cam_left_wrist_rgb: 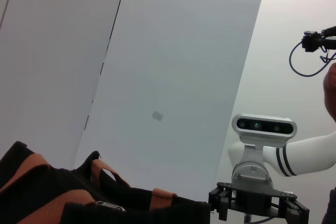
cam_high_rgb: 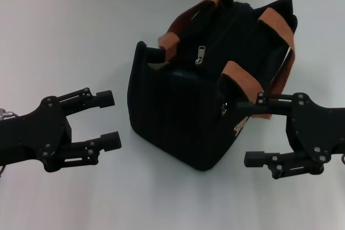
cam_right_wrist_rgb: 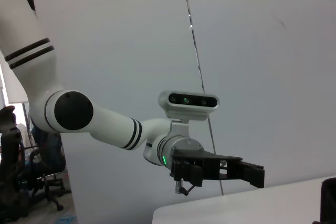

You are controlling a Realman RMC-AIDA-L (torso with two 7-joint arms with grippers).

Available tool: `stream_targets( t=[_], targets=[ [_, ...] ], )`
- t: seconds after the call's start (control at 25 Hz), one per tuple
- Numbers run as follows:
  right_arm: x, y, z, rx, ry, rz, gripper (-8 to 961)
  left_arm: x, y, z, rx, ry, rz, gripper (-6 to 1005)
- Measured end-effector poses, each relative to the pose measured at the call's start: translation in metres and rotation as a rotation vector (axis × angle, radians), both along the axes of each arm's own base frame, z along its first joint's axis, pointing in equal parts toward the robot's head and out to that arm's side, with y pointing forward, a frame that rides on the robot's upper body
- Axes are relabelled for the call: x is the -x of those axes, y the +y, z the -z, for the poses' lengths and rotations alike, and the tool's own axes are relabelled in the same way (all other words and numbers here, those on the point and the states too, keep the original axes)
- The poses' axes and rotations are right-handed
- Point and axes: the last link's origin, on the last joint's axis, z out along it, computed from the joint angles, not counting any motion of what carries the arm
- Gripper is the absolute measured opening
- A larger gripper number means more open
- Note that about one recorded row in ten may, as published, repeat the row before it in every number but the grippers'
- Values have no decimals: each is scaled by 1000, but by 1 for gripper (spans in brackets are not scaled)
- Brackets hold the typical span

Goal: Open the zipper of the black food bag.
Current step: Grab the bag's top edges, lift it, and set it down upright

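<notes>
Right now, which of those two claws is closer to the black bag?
The right gripper: its upper finger reaches the black food bag's near corner by an orange handle. The left gripper sits open on the bag's other side, with bare table between them.

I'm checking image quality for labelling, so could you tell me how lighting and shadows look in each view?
Head view: even light, soft shadows under the black food bag, whose dark fabric hides detail; the zipper pull glints. Left wrist view: flat light, bag edge in shade. Right wrist view: bright wall, left gripper dark against it.

black food bag (cam_high_rgb: 183, 117) — orange-brown handles (cam_high_rgb: 242, 82)
</notes>
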Motion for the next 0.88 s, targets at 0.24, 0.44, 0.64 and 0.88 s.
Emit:
stream_targets(
  t=[0.24,0.44,0.64,0.88],
  targets=[
    [2,2,2,0,-3,0,812,0,-2,2,0,-8,-4,830],
    [2,2,2,0,-2,7,812,-1,-2,3,2,-10,-1,821],
    [-2,6,-3,-53,23,49,812,-1,-1,7,-7,-12,-1,812],
    [-36,23,-33,-349,172,351,812,8,2,37,-30,15,-48,801]
  ],
)
